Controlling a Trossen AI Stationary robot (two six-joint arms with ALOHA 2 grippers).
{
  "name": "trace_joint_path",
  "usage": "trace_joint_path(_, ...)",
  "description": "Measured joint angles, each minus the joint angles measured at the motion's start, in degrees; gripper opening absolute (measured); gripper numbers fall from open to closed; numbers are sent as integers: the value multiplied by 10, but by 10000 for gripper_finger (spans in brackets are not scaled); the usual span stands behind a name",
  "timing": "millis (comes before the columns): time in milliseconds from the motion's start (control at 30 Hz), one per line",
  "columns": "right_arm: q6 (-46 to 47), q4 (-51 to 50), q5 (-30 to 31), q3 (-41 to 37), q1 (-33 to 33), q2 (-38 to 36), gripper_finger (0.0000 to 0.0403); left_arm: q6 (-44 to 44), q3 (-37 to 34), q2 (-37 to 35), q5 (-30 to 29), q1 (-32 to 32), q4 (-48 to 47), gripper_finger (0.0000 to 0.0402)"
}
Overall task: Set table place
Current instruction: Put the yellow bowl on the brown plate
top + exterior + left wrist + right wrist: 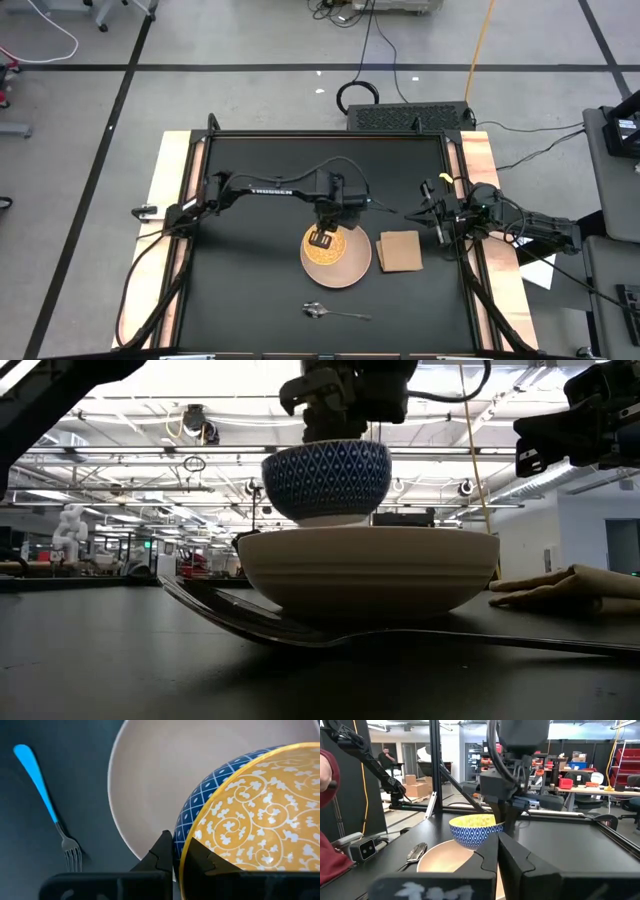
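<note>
Table (250, 290): black top, carries everything I am working with. I judge the place setting a little past halfway.

Plate (352, 272): pale, round, sitting near the middle of the table, toward the near edge. I count it as placed.

Napkin (399, 251): tan, folded square, lying flat just right of the plate, close to it but apart. Placed, by my reckoning.

Bowl (325, 247): yellow patterned inside, blue lattice outside. It is over the far-left part of the plate; in the low view its foot looks level with the plate's rim, and I cannot tell whether it rests on the plate or hangs just clear. Not yet released, so I list this item as in progress.

Spoon (335, 313): silver, lying crosswise on the table nearer than the plate, apart from it. It may need moving beside the plate.

Fork (47, 807): blue handle, seen only from the left wrist, lying on the table beside the plate.

Left end effector (322, 240): above the plate, pinched narrow on the bowl's rim, one finger inside and one outside.

Right end effector (440, 229): closed on nothing, waiting at the right edge, beyond the napkin.
</note>
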Motion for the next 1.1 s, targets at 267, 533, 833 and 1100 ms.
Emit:
trace_joint_path(267,0,0,0,0,0,0,0,19,0,10,16,6,55,14)
trace_joint_path(533,0,0,0,0,0,0,0,24,-1,11,30,8,86,14)
trace_joint_path(833,0,0,0,0,0,0,0,30,-49,11,3,6,107,14)
trace_joint_path(1100,0,0,0,0,0,0,0,34,-78,10,5,10,139,14)
